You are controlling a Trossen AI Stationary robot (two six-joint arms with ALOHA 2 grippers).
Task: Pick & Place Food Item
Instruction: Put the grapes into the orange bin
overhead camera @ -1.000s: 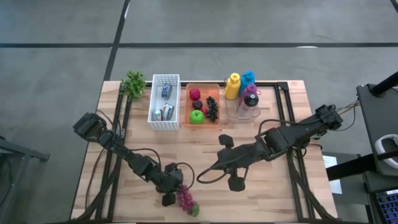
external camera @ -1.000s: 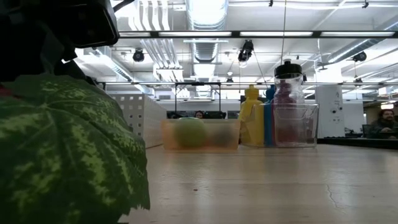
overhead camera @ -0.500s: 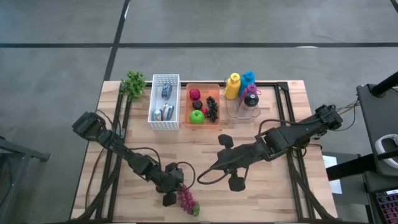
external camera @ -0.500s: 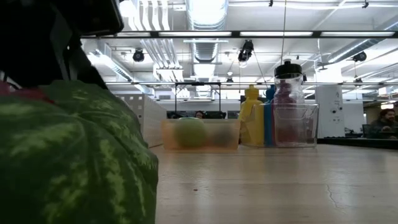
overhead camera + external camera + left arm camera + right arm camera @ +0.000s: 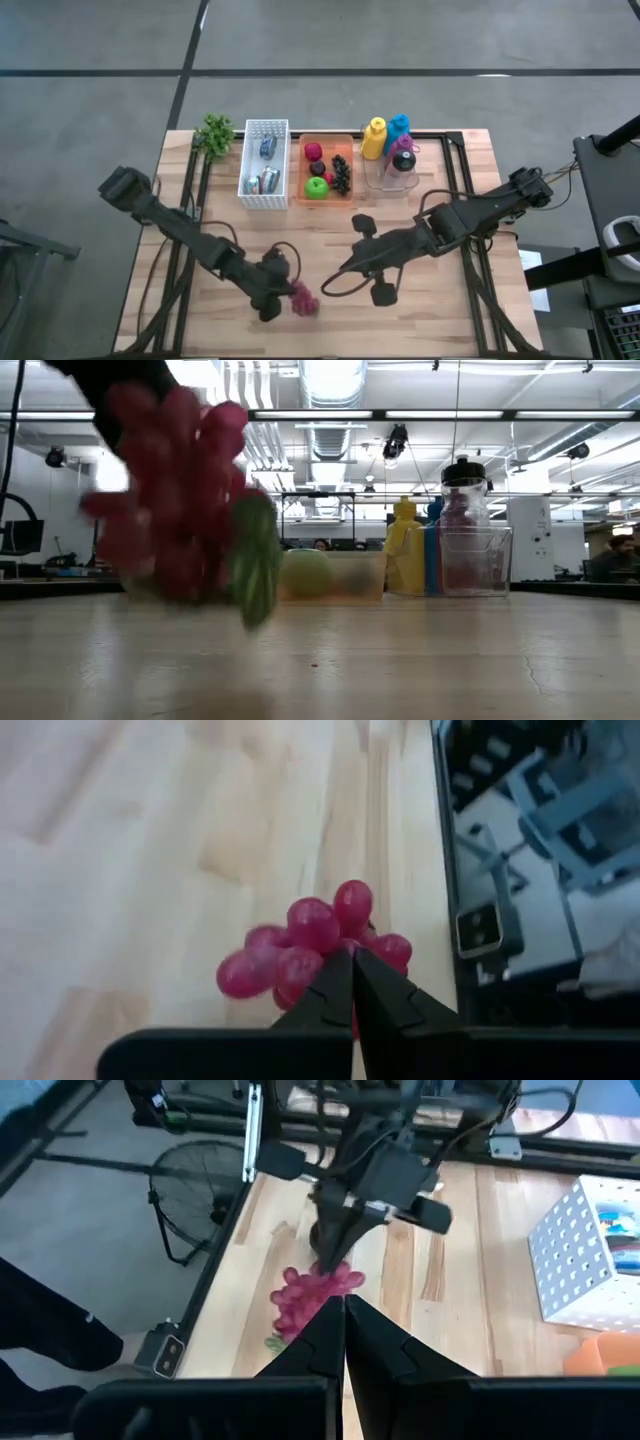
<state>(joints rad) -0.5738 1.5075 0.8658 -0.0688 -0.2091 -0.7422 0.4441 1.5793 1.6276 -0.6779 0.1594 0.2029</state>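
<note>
From above, the left gripper (image 5: 283, 298) is seen low over the near part of the wooden table (image 5: 440, 310), its fingers pinched shut on a bunch of red grapes (image 5: 303, 303) that sticks out just to its right. The right gripper (image 5: 349, 267) is seen close beside the bunch, fingers pressed together and empty. Well beyond both stands an orange tray (image 5: 327, 167) of fruit.

At table height, the grapes (image 5: 180, 500) are seen hanging from above, clear of the tabletop, a green leaf (image 5: 255, 560) dangling beneath.

From the left wrist, the grapes (image 5: 310, 945) are shown clamped at the closed fingertips (image 5: 352, 982).

From the right wrist, the closed fingers (image 5: 343, 1325) are pointed at the held bunch (image 5: 310, 1295).
</note>
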